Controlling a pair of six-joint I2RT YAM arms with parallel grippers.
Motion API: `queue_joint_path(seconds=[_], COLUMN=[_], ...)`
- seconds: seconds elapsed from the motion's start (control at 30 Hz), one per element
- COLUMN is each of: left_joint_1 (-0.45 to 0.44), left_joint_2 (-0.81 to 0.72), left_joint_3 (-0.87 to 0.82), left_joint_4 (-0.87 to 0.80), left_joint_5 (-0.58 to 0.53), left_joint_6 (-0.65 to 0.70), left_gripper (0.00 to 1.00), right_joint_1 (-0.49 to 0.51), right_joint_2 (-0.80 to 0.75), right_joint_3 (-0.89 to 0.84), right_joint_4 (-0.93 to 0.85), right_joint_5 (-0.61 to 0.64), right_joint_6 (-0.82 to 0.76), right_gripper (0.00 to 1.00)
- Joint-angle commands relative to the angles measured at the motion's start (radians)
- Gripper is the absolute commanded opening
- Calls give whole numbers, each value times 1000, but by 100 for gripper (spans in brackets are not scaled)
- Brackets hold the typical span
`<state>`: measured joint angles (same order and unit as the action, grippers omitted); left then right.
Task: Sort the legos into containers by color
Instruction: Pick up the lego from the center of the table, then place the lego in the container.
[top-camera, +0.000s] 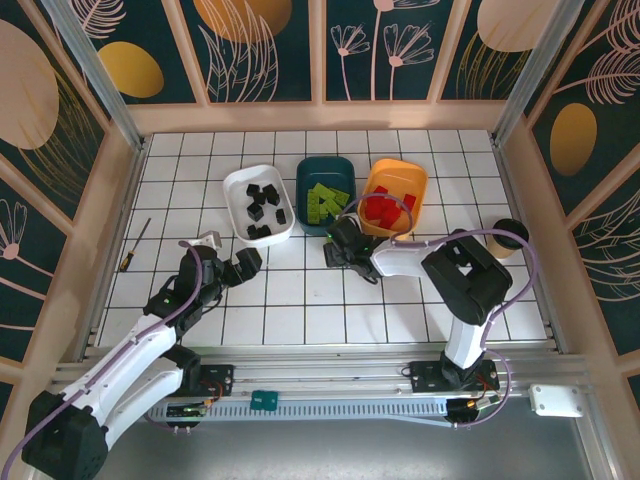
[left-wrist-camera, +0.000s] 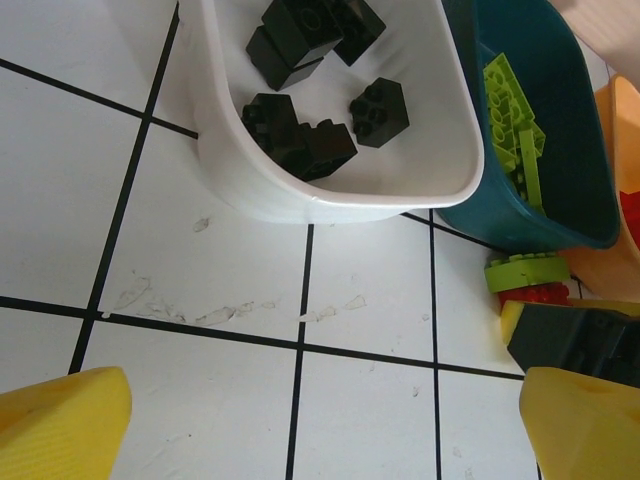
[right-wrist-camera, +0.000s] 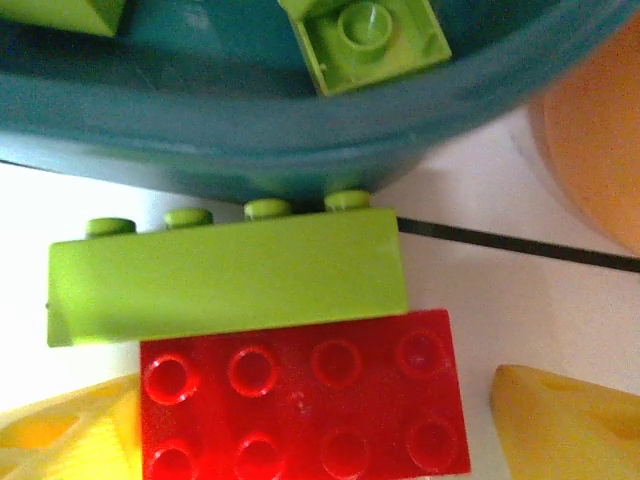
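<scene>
Sorting seems nearly done: lime brick (right-wrist-camera: 225, 275), red brick (right-wrist-camera: 300, 400) left on desk (top-camera: 300, 290) between right tool's (right-wrist-camera: 315, 420) parted jaws; left tool (left-wrist-camera: 320, 420) spread.

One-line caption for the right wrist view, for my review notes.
Open right pincer straddles a red brick lying against a lime brick beside the teal bin.

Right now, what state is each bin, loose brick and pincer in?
white bin, holds black bricks
teal bin, holds lime bricks
orange bin, holds red bricks
loose lime brick, on the table by the teal bin, unsorted
loose red brick, studs up, touching the lime one
left pincer, open, empty
right pincer, open, straddling the loose red brick
paper cup, upright, lid on
</scene>
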<state>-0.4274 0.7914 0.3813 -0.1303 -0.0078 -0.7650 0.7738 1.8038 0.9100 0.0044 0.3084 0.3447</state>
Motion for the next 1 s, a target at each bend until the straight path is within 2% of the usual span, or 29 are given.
queue_joint_path(seconds=[0.0, 0.17, 0.23, 0.37, 0.53, 0.6, 0.7, 0.87, 0.97], left_joint_1=[-4, -3, -4, -3, -3, -3, -4, -4, -3], left_joint_2=[8, 12, 10, 8, 20, 30, 32, 11, 6], left_joint_3=[-2, -9, -11, -16, -24, -21, -16, -16, -13], left_joint_4=[29, 36, 36, 43, 63, 67, 67, 62, 51], left_joint_5=[9, 13, 14, 16, 21, 25, 34, 29, 32], left_joint_6=[-3, -5, -5, -5, -11, -10, -12, -15, -15], left_gripper=[99, 99, 99, 99, 98, 99, 99, 99, 99], right_joint_1=[-8, 5, 18, 56, 51, 14, -93, -279, -346], right_joint_2=[29, -30, -80, -211, -382, -427, -443, -345, -270], right_joint_3=[27, -30, -69, -149, -198, -182, -143, -80, -21], right_joint_4=[0, 2, 1, -6, -15, -28, -43, -4, 5], right_joint_5=[12, -10, -21, -57, -68, -52, -17, -15, -17], right_joint_6=[-23, -8, 3, 33, 81, 87, 108, 117, 114], right_gripper=[75, 55, 49, 44, 43, 43, 42, 42, 43])
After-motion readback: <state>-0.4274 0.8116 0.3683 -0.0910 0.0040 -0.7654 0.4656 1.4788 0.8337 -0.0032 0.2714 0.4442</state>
